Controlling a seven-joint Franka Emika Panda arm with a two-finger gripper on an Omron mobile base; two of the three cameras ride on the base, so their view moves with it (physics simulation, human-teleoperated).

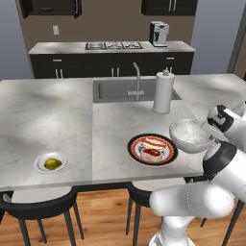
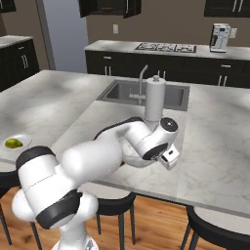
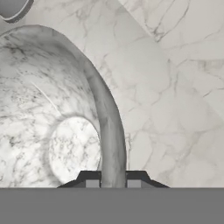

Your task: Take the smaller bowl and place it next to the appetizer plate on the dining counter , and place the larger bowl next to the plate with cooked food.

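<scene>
A brown back wall [image 1: 110,19] carries a pale outlet [image 1: 56,30] and dark upper cabinets [image 1: 169,6]; below runs a marble worktop [image 1: 62,47] on black drawers [image 1: 72,66], with a hob [image 1: 114,46] set in and a coffee machine [image 1: 159,33] at its right end; a grey-blue wall [image 1: 10,43] stands to the left; the floor [image 1: 103,216] is warm wood planks; dark stools [image 1: 41,204] with pale seats tuck under the tabletop edge; soft light patches lie across the marble.
</scene>
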